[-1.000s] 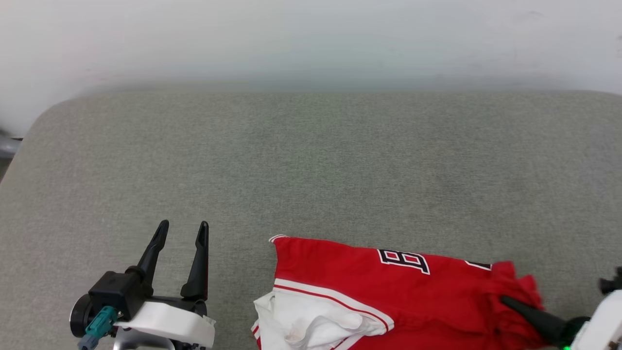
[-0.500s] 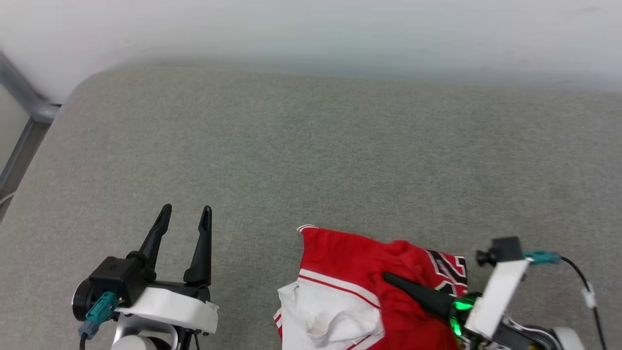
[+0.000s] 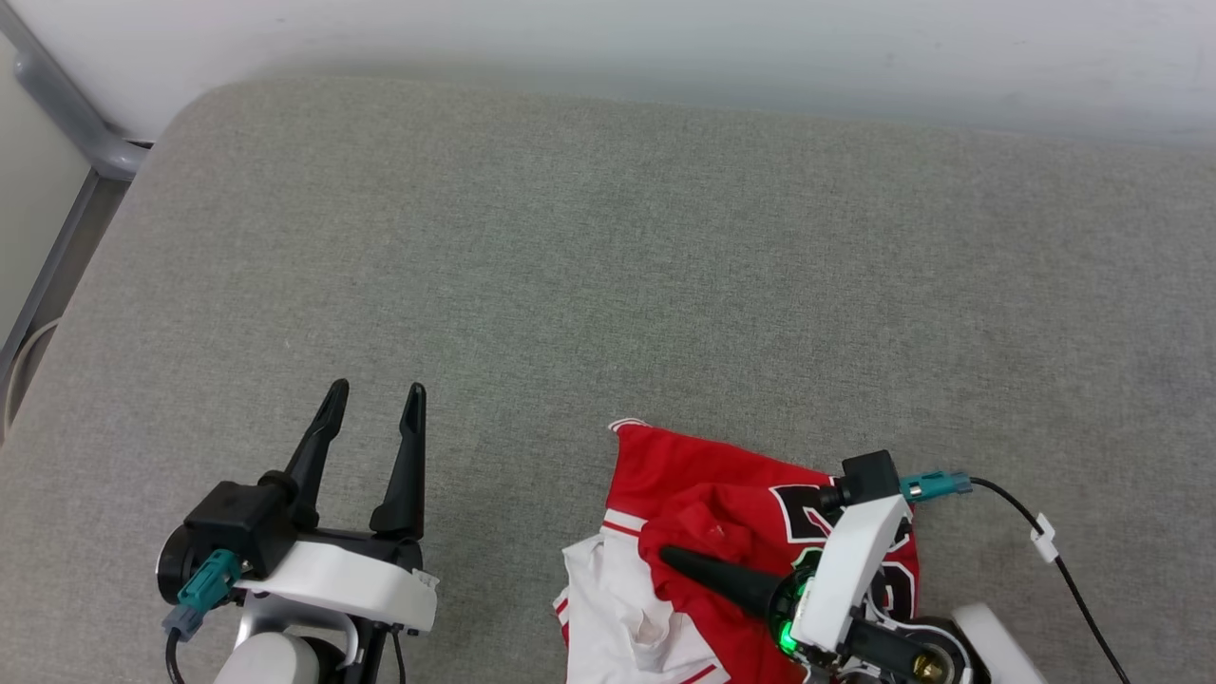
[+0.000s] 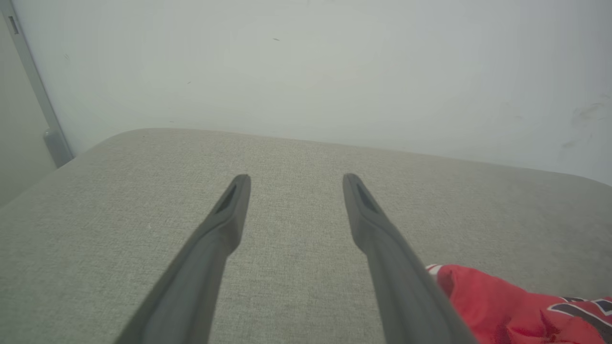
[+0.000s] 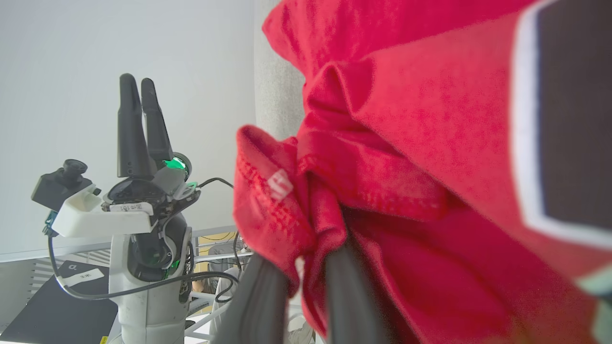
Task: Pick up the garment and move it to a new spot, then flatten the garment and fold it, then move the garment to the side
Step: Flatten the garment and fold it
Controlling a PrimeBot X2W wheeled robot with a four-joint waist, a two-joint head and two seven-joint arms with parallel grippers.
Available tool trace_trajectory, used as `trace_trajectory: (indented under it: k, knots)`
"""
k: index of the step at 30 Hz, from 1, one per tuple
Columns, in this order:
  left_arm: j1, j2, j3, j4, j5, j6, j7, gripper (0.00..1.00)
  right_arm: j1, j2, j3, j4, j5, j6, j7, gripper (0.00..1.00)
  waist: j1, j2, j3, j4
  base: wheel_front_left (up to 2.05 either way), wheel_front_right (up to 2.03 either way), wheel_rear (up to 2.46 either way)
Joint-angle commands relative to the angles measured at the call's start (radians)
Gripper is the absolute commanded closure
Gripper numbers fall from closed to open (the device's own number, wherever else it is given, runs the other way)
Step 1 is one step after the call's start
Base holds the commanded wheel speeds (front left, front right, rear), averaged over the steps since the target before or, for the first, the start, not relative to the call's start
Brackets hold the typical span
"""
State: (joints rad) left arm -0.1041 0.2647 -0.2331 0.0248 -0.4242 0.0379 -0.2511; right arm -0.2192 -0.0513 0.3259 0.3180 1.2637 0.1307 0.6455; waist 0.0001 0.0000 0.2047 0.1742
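At near edge of grey cushion (image 3: 608, 237), right of middle: garment (image 3: 703, 475), bunched, lower part cut off, lettering half hidden behind right wrist. Long axis hard to make out. Right claw (image 3: 665, 556) clenched on a red fold, pointing left. Left claw (image 3: 375, 391) spread, empty, well apart leftward.

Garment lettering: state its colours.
The lettering is black edged in white, on the red garment; head view shows it best.

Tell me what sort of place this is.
Probably a robot test room rather than a home: a grey padded surface against a bare white wall, a metal frame beside it, a red shirt on it.
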Motion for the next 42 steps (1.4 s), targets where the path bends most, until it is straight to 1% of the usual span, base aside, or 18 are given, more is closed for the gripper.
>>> trace_trajectory:
  k: [1,3,6,8,12,15,19,23,25,29,32,35,37,39,42]
  knots:
    - [-0.010,-0.006,0.001,0.004,-0.001,-0.004,-0.007,0.00,-0.013,0.002,0.012,0.017,-0.006,0.000,-0.014,0.00,-0.0001,0.0000,0.000,-0.001,0.00,0.00,0.00]
    - [-0.013,-0.006,0.002,0.011,-0.001,-0.008,-0.007,0.00,-0.023,0.002,0.030,0.026,-0.015,0.000,-0.024,0.00,-0.0001,0.0000,-0.001,-0.004,0.00,0.00,0.00]
    - [-0.017,-0.003,0.004,0.019,0.003,-0.009,-0.009,0.00,-0.036,-0.007,0.051,0.008,-0.037,0.000,-0.030,0.00,-0.0001,0.0000,-0.006,-0.012,0.00,0.00,0.00]
    - [-0.015,-0.002,0.005,0.023,0.005,-0.011,-0.009,0.00,-0.036,-0.010,0.065,-0.024,-0.042,0.000,-0.035,0.00,-0.0001,0.0000,-0.011,-0.019,0.00,0.00,0.00]
    - [-0.011,0.000,0.005,0.028,0.005,-0.011,-0.011,0.00,-0.029,-0.037,0.089,-0.100,-0.080,0.000,-0.067,0.00,-0.0001,0.0000,-0.024,-0.035,0.00,0.00,0.00]
    - [-0.005,0.003,0.005,0.030,0.006,-0.013,-0.012,0.00,-0.020,-0.071,0.110,-0.155,-0.137,0.000,-0.090,0.00,-0.0001,0.0000,-0.031,-0.047,0.00,0.00,0.00]
    - [0.001,0.007,0.005,0.032,0.008,-0.013,-0.012,0.00,-0.009,-0.115,0.100,-0.217,-0.250,0.000,-0.170,0.00,-0.0001,0.0000,-0.043,-0.064,0.00,0.00,0.00]
    - [0.011,0.011,0.006,0.032,0.011,-0.005,-0.013,0.00,0.007,-0.153,0.041,-0.247,-0.420,0.000,-0.272,0.00,-0.0001,0.0000,-0.058,-0.083,0.00,0.00,0.00]
    - [0.015,0.014,0.006,0.033,0.013,-0.002,-0.013,0.00,0.021,-0.165,-0.018,-0.248,-0.532,0.000,-0.327,0.00,-0.0001,0.0000,-0.066,-0.093,0.00,0.00,0.00]
    - [0.023,0.018,0.005,0.035,0.015,0.004,-0.013,0.00,0.064,-0.148,-0.154,-0.248,-0.734,0.000,-0.411,0.00,-0.0001,0.0000,-0.079,-0.113,0.00,0.00,0.00]
    - [0.030,0.020,0.006,0.038,0.016,0.009,-0.013,0.00,0.101,-0.115,-0.263,-0.270,-0.866,0.000,-0.475,0.00,-0.0001,0.0000,-0.086,-0.127,0.00,0.00,0.00]
    - [0.037,0.022,0.011,0.040,0.018,0.016,-0.013,0.00,0.132,-0.086,-0.346,-0.302,-0.965,0.000,-0.539,0.00,-0.0001,0.0000,-0.094,-0.142,0.00,0.00,0.00]
    - [0.041,0.023,0.016,0.041,0.021,0.019,-0.014,0.00,0.150,-0.071,-0.378,-0.327,-1.012,0.000,-0.584,0.00,-0.0001,0.0000,-0.100,-0.153,0.00,0.00,0.00]
    - [0.055,0.022,0.023,0.041,0.025,0.026,-0.014,0.00,0.170,-0.062,-0.387,-0.346,-1.051,0.000,-0.625,0.00,-0.0001,0.0000,-0.110,-0.165,0.00,0.00,0.00]
    - [0.080,0.021,0.030,0.034,0.037,0.034,-0.015,0.00,0.199,-0.049,-0.379,-0.374,-1.079,0.000,-0.678,0.00,-0.0001,0.0000,-0.127,-0.181,0.00,0.00,0.00]
